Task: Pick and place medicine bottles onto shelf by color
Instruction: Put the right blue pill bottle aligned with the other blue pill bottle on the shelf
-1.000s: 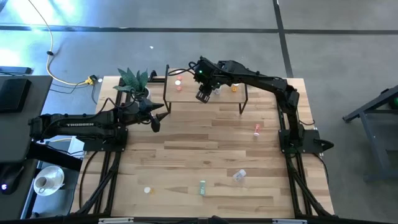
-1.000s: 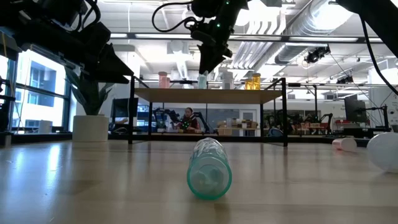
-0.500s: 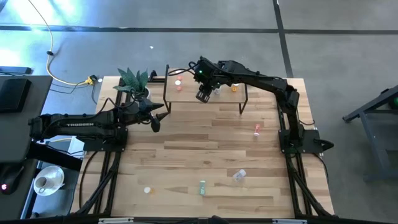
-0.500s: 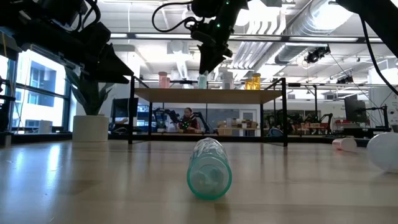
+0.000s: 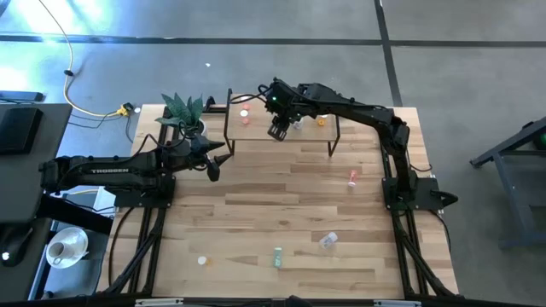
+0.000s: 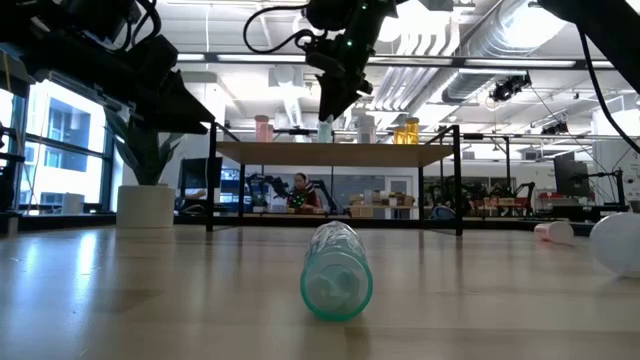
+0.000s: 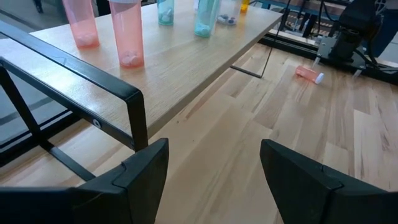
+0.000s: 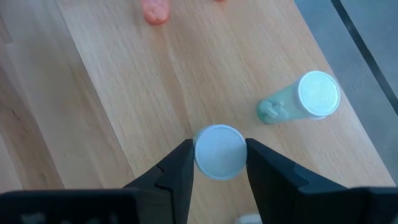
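Right now your right gripper (image 8: 219, 163) hangs over the middle of the shelf (image 5: 260, 132), fingers closed around the white cap of a green bottle (image 6: 326, 128) standing upright on the board beside another green one (image 8: 298, 102). These bottles look light, stiff and smooth-sided, so they will likely tip or roll easily; take them at the cap or just under it, squarely from above. Pink bottles (image 7: 126, 34) stand toward the shelf's left end. Your left gripper (image 7: 214, 171) waits near the shelf's left legs, fingers spread wide, holding nothing.
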### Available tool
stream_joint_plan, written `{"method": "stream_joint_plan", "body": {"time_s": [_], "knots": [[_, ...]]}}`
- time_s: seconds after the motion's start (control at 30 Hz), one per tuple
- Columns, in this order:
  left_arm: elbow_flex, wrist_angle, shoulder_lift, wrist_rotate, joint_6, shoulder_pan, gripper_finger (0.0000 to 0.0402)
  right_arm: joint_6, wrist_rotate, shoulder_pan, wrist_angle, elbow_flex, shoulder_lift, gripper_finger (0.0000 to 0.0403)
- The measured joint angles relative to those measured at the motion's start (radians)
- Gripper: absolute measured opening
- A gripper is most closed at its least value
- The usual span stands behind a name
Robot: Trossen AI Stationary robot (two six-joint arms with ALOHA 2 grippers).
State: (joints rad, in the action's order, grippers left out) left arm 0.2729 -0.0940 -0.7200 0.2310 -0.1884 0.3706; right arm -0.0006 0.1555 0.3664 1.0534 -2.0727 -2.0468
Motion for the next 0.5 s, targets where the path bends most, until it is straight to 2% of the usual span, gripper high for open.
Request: {"method": "stream_joint_plan", "body": {"time_s": [0.5], "knots": [[0.000, 0.000, 0.000, 0.000, 0.001, 0.000, 0.0243, 0.003, -0.001, -0.001, -0.013, 0.000, -0.003, 0.0131]]}}
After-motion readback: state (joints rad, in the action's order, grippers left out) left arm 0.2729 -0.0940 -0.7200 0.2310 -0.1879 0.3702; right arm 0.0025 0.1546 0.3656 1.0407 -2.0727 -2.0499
